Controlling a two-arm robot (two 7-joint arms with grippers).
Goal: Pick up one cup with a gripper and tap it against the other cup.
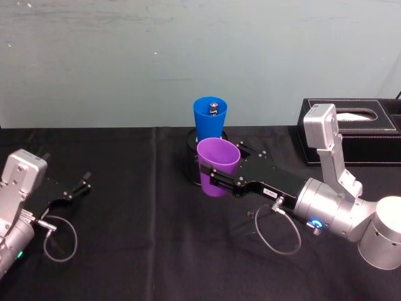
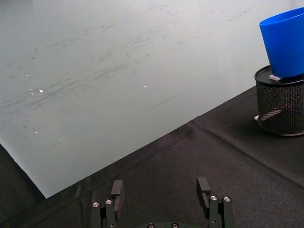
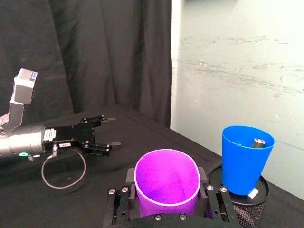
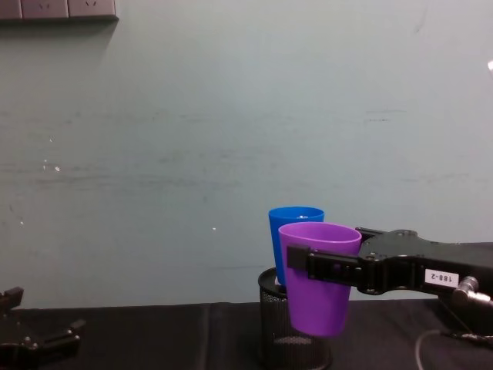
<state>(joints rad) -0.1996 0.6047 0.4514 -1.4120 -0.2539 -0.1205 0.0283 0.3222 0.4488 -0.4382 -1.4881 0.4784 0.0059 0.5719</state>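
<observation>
Right end effector clamps purple cup beside blue cup, which a hard tap could topple off its holder; left end effector idles open, well apart.

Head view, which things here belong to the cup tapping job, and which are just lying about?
In the job:
purple cup, held up by the right gripper, jaws shut on it
blue cup, the one to tap

Just lying about:
black mesh pen holder under the blue cup
tissue box
left gripper, parked at the left, jaws open
</observation>
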